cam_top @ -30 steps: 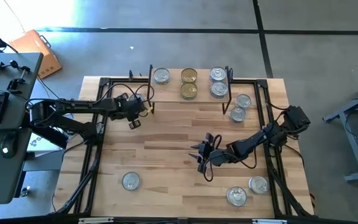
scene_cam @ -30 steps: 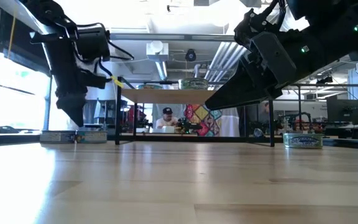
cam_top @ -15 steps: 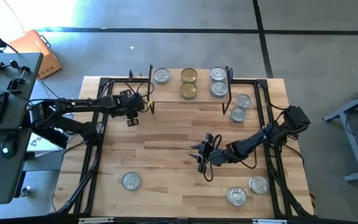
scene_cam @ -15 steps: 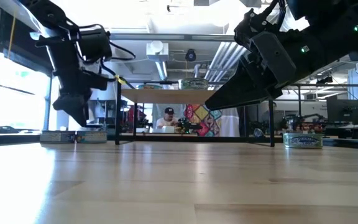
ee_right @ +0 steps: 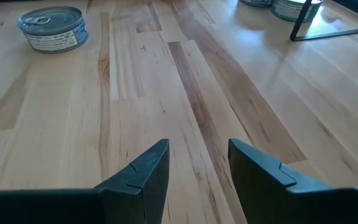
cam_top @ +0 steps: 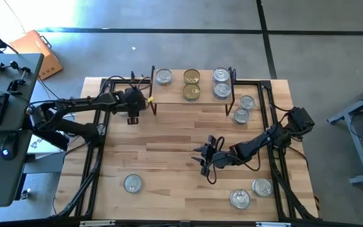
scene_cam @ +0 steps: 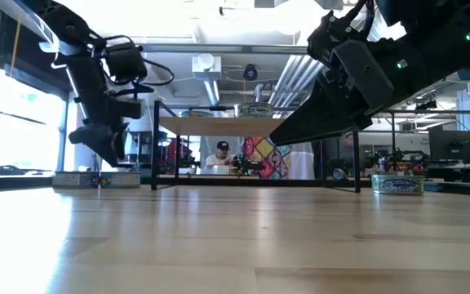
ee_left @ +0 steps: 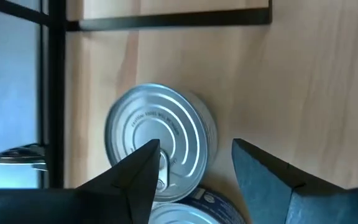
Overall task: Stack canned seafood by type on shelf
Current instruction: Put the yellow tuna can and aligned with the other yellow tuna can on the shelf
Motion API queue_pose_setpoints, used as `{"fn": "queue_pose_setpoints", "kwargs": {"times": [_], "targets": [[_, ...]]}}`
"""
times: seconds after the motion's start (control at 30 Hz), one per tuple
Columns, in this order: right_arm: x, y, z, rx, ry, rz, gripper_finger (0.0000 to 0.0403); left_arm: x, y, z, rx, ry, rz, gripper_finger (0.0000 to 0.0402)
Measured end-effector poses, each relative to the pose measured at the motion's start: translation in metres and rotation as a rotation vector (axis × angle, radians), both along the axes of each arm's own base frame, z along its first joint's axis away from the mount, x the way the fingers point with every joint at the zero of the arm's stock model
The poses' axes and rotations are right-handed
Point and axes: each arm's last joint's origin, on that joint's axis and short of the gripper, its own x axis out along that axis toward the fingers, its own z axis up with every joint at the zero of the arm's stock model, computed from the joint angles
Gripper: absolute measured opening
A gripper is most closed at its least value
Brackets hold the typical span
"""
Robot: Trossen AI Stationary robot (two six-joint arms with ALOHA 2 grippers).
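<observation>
Directly beneath the left gripper (ee_left: 194, 165) lies a silver-lidded tin (ee_left: 159, 149), a second tin touching it. Fingers parted, grasping nothing. Right gripper (cam_top: 203, 157) hangs released over bare tabletop (cam_top: 162, 151).

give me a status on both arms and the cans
Left gripper open, empty, over a silver can beside the shelf. Right gripper open, empty, hovering mid-table. Five cans on shelf; nothing in the way.
</observation>
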Motion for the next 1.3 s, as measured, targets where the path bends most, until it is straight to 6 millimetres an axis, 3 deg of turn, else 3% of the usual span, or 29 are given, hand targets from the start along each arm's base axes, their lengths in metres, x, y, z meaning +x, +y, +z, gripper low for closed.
{"fn": "queue_pose_setpoints", "kwargs": {"times": [0.37,0.7,0.93,1.17,1.3], "targets": [[0.0,0.0,0.0,-0.002,0.004,0.0,0.0156,-0.012,0.016,-0.007,-0.106,-0.001,0.009,0.0147],[-0.001,0.0,-0.001,-0.008,0.016,0.0,0.0155,0.002,0.017,-0.033,-0.147,0.08,0.085,0.0083],[-0.001,0.0,-0.002,-0.008,0.018,0.0,0.0156,0.008,-0.007,-0.024,-0.208,0.02,0.202,0.0008],[-0.001,0.0,-0.002,-0.009,0.018,-0.001,0.0155,0.013,-0.041,-0.009,-0.439,-0.102,0.363,0.0001],[-0.001,0.0,-0.002,-0.009,0.018,0.0,0.0155,0.027,-0.067,-0.008,-0.552,-0.168,0.407,0.0]]}}
